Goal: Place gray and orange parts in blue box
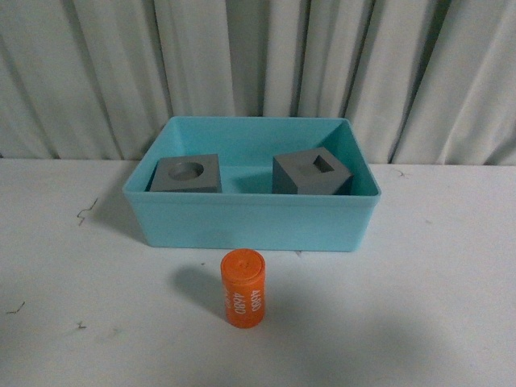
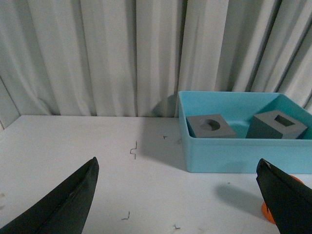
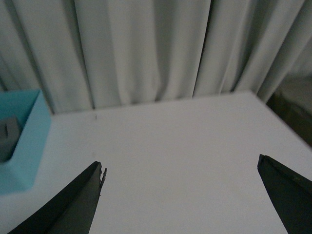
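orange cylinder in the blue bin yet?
No, the orange cylinder sits on the white table in front of the blue bin, outside its near wall.

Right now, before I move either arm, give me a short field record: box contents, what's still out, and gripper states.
container: blue box on the white table
in box, left side: gray cube with round recess
in box, right side: gray cube with square recess
still out: orange cylinder, on the table in front of the box's near wall, not touching it
left gripper: open, empty
right gripper: open, empty
remaining: the orange cylinder only
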